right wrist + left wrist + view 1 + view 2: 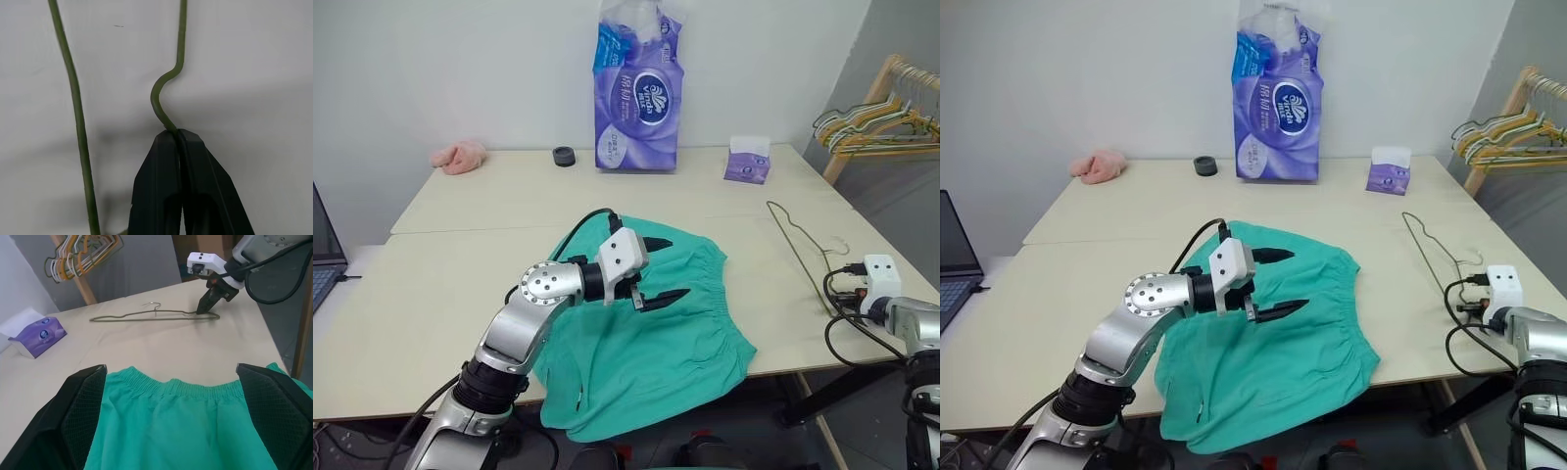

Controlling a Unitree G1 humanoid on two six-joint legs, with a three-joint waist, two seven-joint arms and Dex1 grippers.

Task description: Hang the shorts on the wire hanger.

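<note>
Shorts (646,333) lie flat on the table (460,284), limp and light, hem drooping over the near edge.
Best taken at the gathered waistband, which the left gripper (651,269) hovers over with jaws spread wide. The right gripper (204,308) has its jaws clenched on the springy, thin wire hanger (146,316), well apart beside the shorts.

Probably a plain test room: bare white walls, pale tables (460,294), hanger rack (881,113), laptop (325,257).

Purple tissue pack (639,93), small tissue box (747,161), black roll (564,156), pink cloth (459,156), laptop (325,257) on the table (440,294)
</note>
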